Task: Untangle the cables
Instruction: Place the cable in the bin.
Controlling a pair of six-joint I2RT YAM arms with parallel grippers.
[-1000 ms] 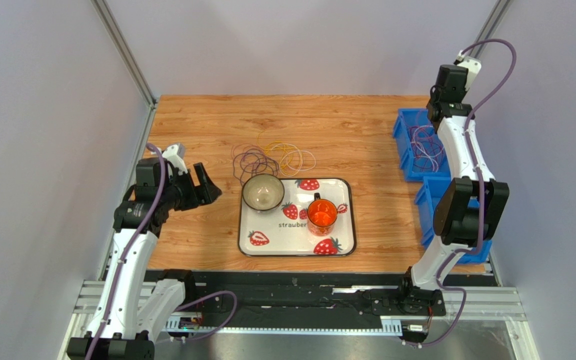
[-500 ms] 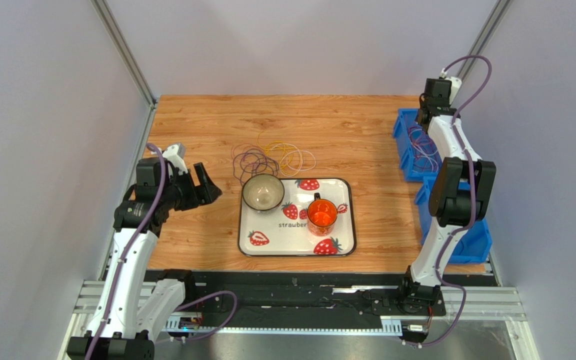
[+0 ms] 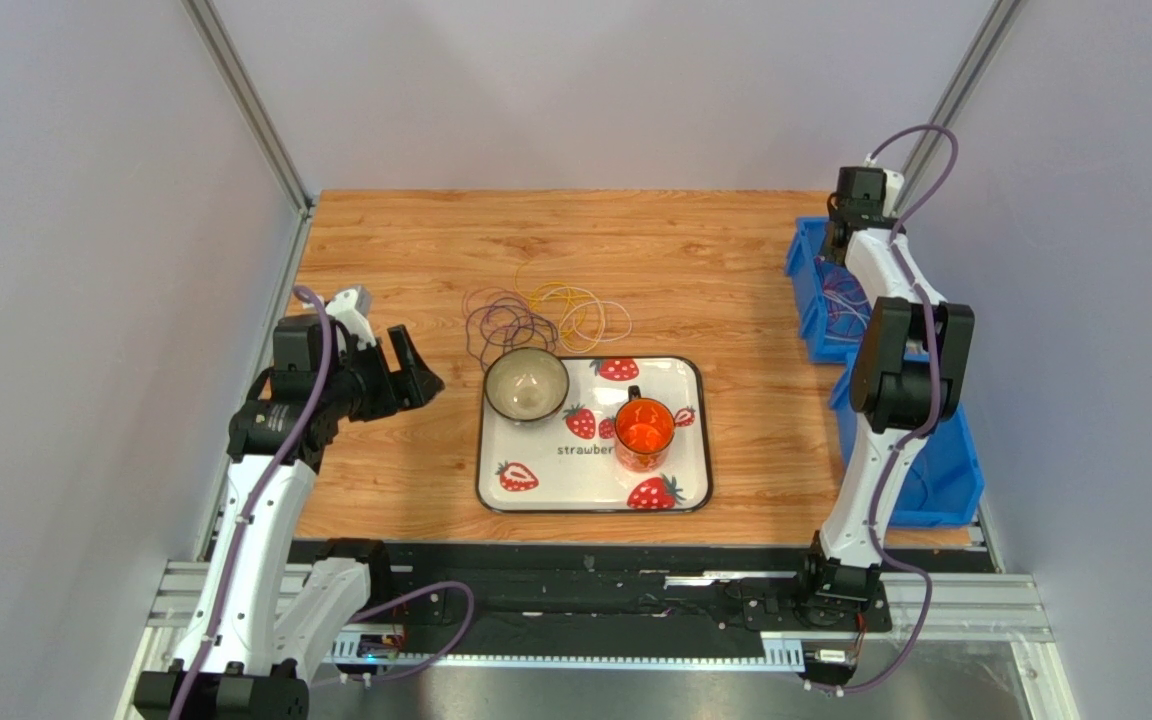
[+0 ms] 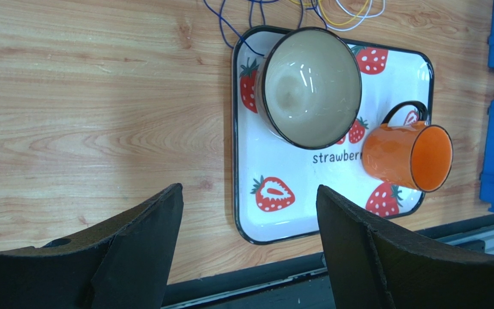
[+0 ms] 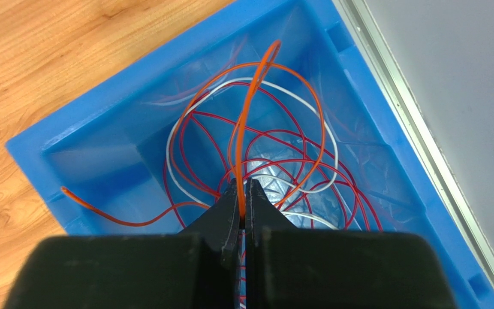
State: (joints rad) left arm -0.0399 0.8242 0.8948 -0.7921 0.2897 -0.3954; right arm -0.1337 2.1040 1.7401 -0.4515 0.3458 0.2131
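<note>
A tangle of purple, yellow and white cables point(image 3: 545, 318) lies on the wooden table just behind the tray; its near edge shows at the top of the left wrist view point(image 4: 294, 9). My left gripper point(image 3: 402, 368) hovers left of the tray, open and holding nothing point(image 4: 249, 199). My right gripper point(image 5: 243, 187) is shut on an orange cable point(image 5: 249, 109) that loops up out of the far blue bin point(image 5: 101, 129). Red and white cables point(image 5: 282, 154) lie coiled in that bin. In the top view the right gripper point(image 3: 842, 248) hangs over the bin.
A strawberry-print tray point(image 3: 597, 477) sits mid-table with a beige bowl point(image 3: 525, 384) and an orange mug point(image 3: 644, 426) on it. A second blue bin point(image 3: 920, 458) stands nearer along the right edge. Grey walls close in both sides.
The right arm's wrist has swung left and lower over the far blue bin. The left arm and the table's cables have not moved.
</note>
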